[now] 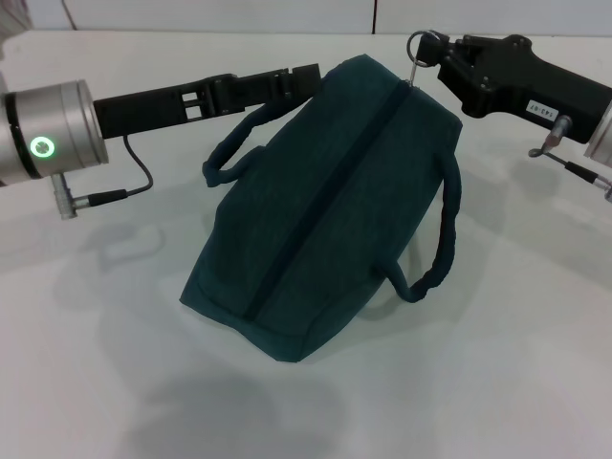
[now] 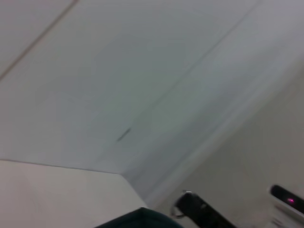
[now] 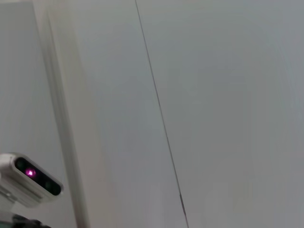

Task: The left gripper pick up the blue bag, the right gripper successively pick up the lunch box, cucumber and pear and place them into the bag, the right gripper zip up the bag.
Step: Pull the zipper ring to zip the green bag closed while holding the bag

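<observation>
blue bag (image 1: 325,220): matt woven cloth; zip pull ring (image 1: 421,43): shiny metal; table (image 1: 96,335): smooth white

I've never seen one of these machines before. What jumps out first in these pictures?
The big blue bag in the middle of the white table, zipped shut and tipped up at its far end. The left gripper reaches in from the left to the bag's far top edge. The right gripper comes from the right and meets the ring zip pull at the bag's far corner. A green light glows on the left arm's silver joint.
</observation>
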Controlling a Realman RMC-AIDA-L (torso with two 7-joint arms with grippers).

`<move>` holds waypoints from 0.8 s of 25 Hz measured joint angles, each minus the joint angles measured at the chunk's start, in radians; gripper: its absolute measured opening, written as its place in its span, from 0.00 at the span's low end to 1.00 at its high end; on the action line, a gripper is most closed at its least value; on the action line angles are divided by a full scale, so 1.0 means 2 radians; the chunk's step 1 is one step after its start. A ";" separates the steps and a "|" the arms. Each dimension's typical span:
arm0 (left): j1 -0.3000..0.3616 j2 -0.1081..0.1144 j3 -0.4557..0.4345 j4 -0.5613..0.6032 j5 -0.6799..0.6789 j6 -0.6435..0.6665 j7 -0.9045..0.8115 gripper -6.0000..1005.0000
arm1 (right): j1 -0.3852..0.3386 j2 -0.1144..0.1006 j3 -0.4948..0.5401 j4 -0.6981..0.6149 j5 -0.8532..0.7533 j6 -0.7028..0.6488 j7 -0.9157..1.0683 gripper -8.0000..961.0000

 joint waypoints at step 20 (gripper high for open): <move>0.004 -0.016 0.022 0.048 0.014 -0.018 0.015 0.86 | -0.001 -0.001 0.000 0.000 0.000 0.000 0.000 0.09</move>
